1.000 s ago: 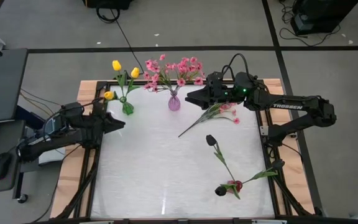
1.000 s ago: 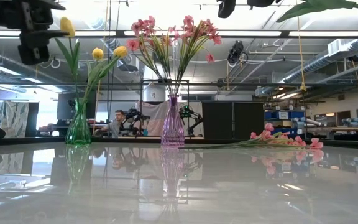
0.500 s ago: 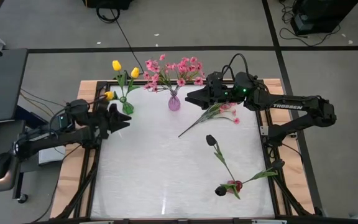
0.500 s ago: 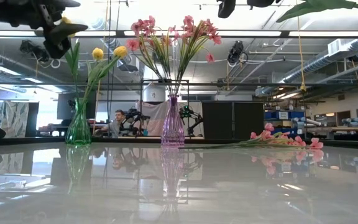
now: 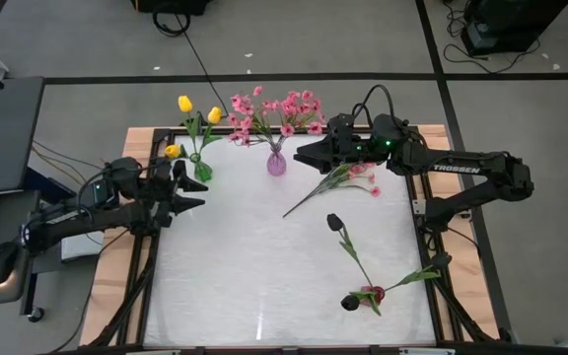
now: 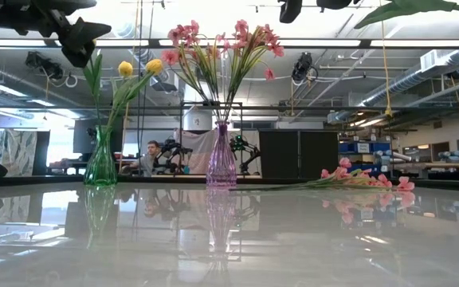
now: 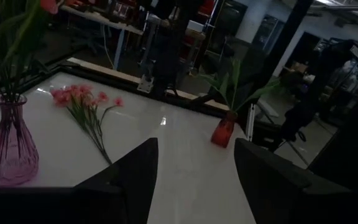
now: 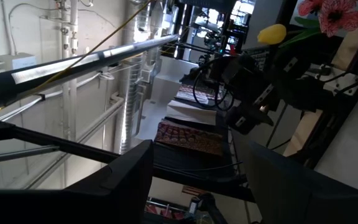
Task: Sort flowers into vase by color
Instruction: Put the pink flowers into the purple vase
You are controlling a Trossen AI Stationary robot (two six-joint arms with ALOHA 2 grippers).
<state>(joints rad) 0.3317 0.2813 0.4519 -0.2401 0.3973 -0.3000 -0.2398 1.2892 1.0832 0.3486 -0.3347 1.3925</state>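
Observation:
A green vase (image 5: 202, 171) with yellow tulips (image 5: 195, 113) and a purple vase (image 5: 276, 162) with pink sprays (image 5: 279, 106) stand at the table's far edge. One pink spray (image 5: 348, 177) lies flat on the table right of the purple vase. A red vase (image 5: 368, 294) holding three dark tulips stands near the front right. My left gripper (image 5: 190, 187) hovers open, level, just near-side of the green vase. My right gripper (image 5: 304, 155) hangs open above the lying pink spray.
The table's wooden frame (image 5: 106, 286) borders the white top. The middle and near left of the table (image 5: 225, 276) lie open. A person sits in the room behind the vases (image 6: 151, 155).
My left gripper has rolled about the line it points along and shifted slightly toward the table's right edge, nearer the green vase, then held still. It has stayed open. The flowers and vases have kept their places.

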